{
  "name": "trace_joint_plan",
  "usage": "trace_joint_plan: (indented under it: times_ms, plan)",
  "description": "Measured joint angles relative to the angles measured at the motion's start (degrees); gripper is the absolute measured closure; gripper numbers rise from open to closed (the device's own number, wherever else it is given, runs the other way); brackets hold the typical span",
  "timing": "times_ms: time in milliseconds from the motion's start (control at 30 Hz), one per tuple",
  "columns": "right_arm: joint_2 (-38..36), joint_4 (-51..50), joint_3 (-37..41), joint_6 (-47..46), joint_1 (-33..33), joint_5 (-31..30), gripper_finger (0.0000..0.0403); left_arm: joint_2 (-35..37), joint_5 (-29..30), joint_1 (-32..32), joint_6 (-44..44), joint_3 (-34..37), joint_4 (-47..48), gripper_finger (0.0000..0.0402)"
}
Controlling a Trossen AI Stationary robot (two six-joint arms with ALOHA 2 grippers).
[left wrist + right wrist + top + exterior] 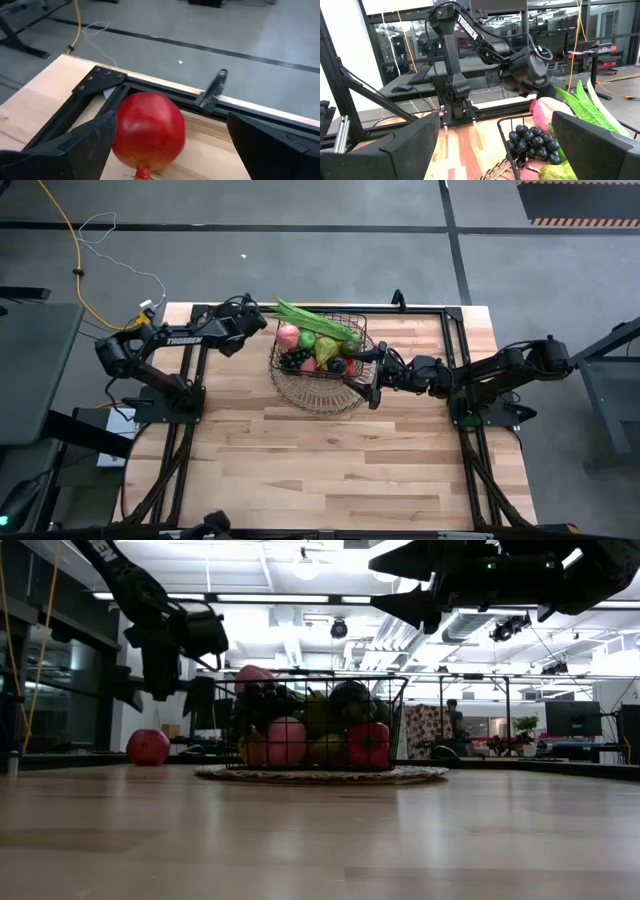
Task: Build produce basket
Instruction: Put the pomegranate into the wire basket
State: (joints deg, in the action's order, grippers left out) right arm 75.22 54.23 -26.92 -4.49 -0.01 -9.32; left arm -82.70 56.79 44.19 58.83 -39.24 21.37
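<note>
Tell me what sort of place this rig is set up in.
Probably a robotics lab or open workshop: a bare grey floor with a yellow cable trailing across it, exposed ceiling ducts, and desks with monitors behind the wooden table.

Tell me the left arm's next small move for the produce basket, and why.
Probably lower the left gripper around the red pomegranate and close. Its fingers are open with the fruit lying between them on the table, outside the basket, which already holds the other produce.
</note>
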Motion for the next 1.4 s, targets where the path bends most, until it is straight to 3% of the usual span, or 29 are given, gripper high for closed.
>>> trace_joint_plan:
  times_ms: [267,567,1100,1233,1400]
  plan:
    - [0.0,0.0,0.0,-0.5,0.0,0.1,0.0029,-6.6,-2.2,3.5,9.3,0.0,-0.6,0.0035]
    - [0.0,0.0,0.0,0.0,0.0,0.1,0.0029,-8.2,4.5,3.8,18.4,-0.8,0.5,0.0037]
    - [0.0,0.0,0.0,-1.0,0.0,0.1,0.0029,-14.8,6.7,1.6,11.3,-2.6,5.4,0.0038]
    - [0.0,0.0,0.0,-1.1,0.0,0.1,0.0029,-16.3,5.0,1.7,9.2,-4.2,8.5,0.0038]
    - [0.0,0.0,0.0,-1.7,0.0,0.0,0.0029,-16.5,0.2,1.7,-1.8,-6.6,7.1,0.0038]
